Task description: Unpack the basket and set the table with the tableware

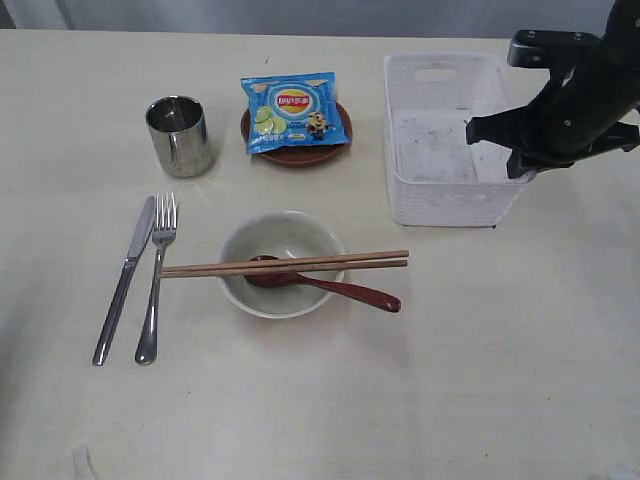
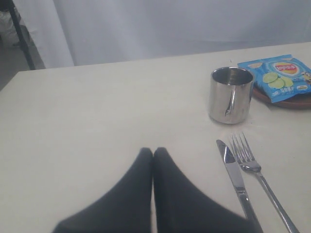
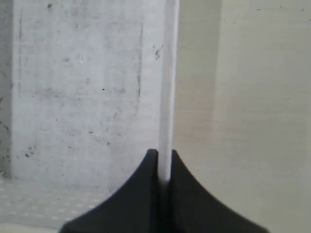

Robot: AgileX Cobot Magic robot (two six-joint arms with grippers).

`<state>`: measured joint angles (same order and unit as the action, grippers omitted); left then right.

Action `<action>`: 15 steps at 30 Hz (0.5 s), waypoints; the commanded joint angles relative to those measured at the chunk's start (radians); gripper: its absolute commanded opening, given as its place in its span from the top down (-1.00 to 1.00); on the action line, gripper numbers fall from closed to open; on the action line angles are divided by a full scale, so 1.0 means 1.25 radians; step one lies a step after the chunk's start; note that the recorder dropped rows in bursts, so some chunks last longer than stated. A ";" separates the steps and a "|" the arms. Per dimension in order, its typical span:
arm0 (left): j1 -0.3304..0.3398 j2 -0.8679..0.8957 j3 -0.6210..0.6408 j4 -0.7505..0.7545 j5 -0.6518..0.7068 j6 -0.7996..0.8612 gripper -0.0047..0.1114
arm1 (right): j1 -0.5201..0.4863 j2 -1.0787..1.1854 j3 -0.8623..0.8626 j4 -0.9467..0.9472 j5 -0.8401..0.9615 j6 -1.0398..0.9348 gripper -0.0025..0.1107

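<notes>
The white basket (image 1: pixel 445 205) stands at the back right of the table (image 1: pixel 480 380), nothing inside it. My right gripper (image 1: pixel 517 158) is shut on its right rim, a thin white wall (image 3: pixel 167 87) pinched between the black fingers (image 3: pixel 164 158). Laid out on the table are the steel cup (image 1: pixel 180 135), knife (image 1: pixel 125 280), fork (image 1: pixel 157 280), and pale bowl (image 1: pixel 290 232) with the reddish-brown spoon (image 1: pixel 330 287) in it and chopsticks (image 1: pixel 285 265) across its rim. My left gripper (image 2: pixel 153 151) is shut and holds nothing, hovering near the knife (image 2: pixel 235 177), fork (image 2: pixel 252 165) and cup (image 2: pixel 231 94).
A blue snack packet (image 1: pixel 292 110) lies on the small brown plate (image 1: pixel 295 158) behind the bowl. The table's far edge runs just behind the basket. The left arm is outside the exterior view.
</notes>
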<state>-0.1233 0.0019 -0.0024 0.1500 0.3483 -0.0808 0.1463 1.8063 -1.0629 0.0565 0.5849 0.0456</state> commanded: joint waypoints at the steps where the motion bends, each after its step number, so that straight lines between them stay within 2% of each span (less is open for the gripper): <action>1: -0.004 -0.002 0.002 0.000 0.000 -0.002 0.92 | -0.005 -0.007 0.001 0.021 -0.017 0.000 0.96; 15: -0.004 -0.002 0.002 0.002 0.000 -0.002 0.92 | -0.005 -0.007 0.001 0.046 -0.025 -0.036 0.96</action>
<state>-0.1233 0.0019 -0.0024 0.1500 0.3483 -0.0808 0.1463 1.8063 -1.0629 0.1125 0.5706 0.0087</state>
